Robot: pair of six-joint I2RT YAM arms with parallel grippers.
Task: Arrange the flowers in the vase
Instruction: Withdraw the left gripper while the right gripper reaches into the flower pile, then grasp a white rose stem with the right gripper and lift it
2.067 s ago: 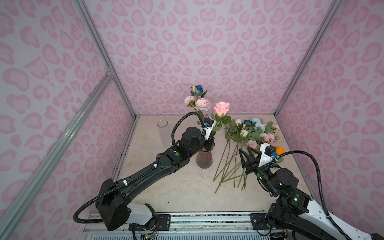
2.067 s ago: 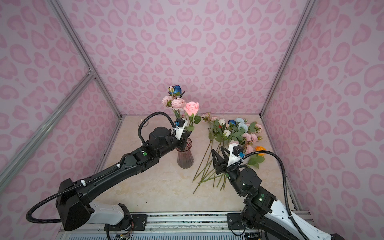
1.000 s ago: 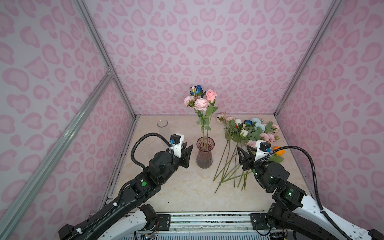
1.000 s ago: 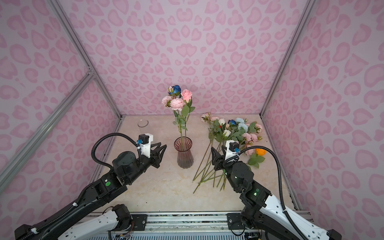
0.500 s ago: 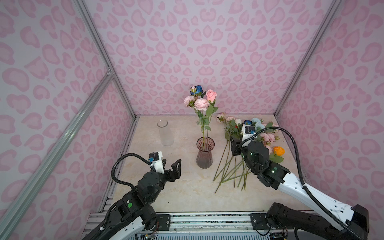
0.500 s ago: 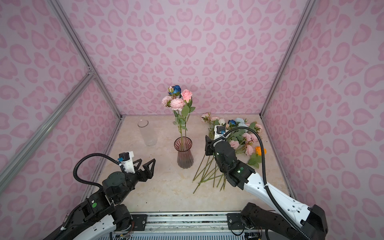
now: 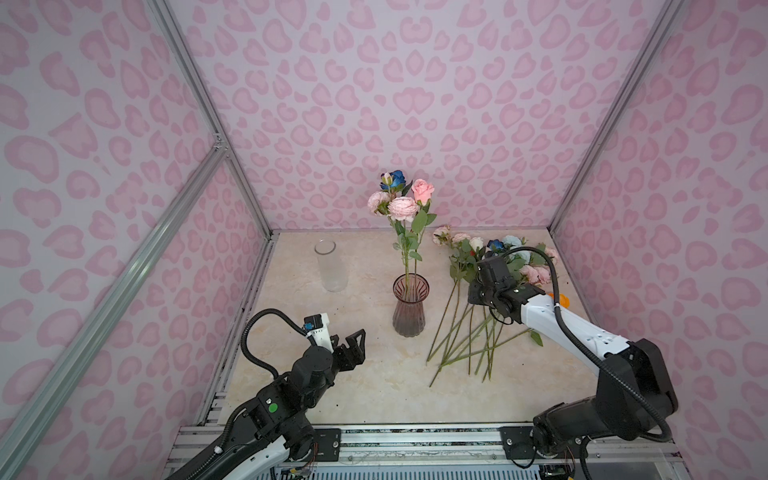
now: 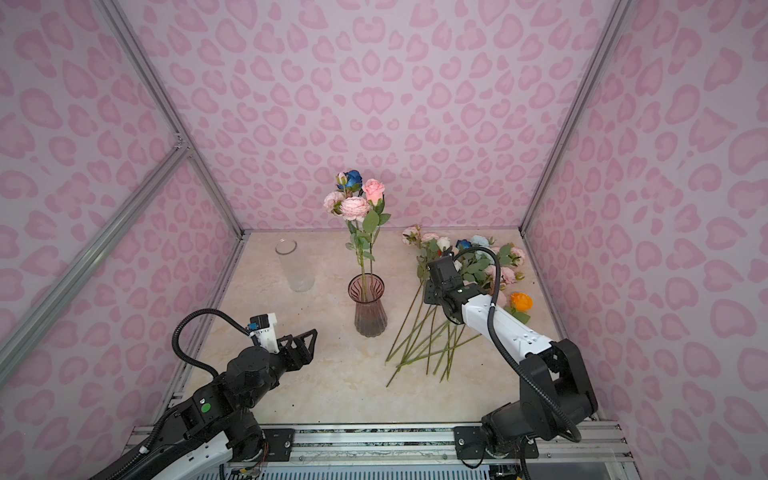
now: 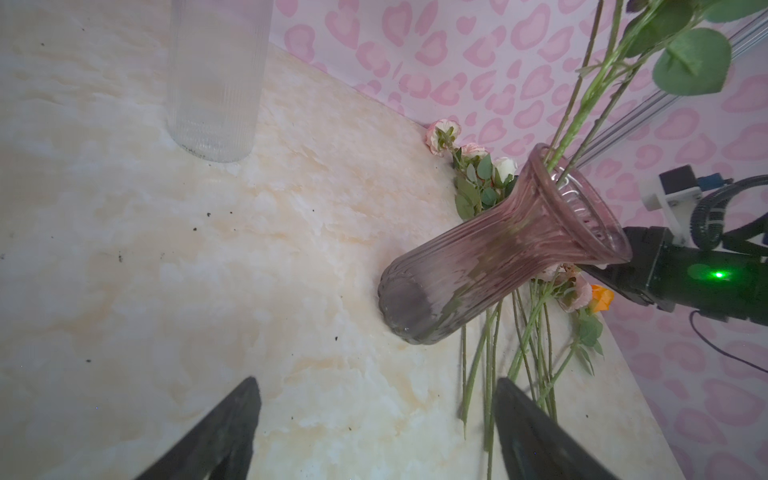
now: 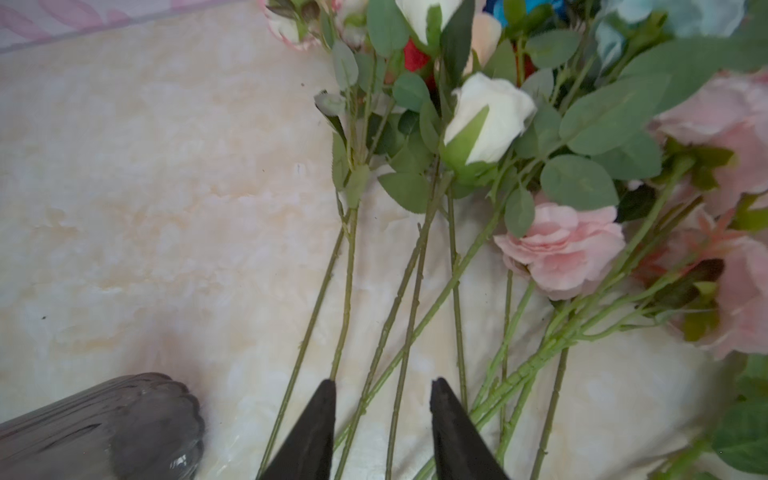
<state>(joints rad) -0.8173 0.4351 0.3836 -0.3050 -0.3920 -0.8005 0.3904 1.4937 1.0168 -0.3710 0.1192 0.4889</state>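
stems are what this moment turns on. the loose flowers lie in a heap on the right half of the table. their blooms are toward the far right corner and the cut ends fan out toward the front. their long axes therefore run roughly far to near, slanting in toward the vase.

the right gripper sits well above the middle of that fan, pointing along the stems toward the blooms. its jaws stand partly apart with nothing pinched. in the right wrist view two thin stems run through the gap between the tips, and others lie just beside either tip. closing would squeeze across the stems, which is the right direction, but i judge it could take two at once or drag a neighbour.

the vase stands upright near the table's middle, just beside the cut ends on the heap's left. it holds a few flowers, with pink and dark blue blooms high above its rim.

the left gripper is wide open and empty near the front left of the table, well apart from the heap and aimed toward the vase. a clear glass stands empty toward the far left.

the right arm is plainly the nearer one for the next pick. the job looks early, with most flowers yet to go in.
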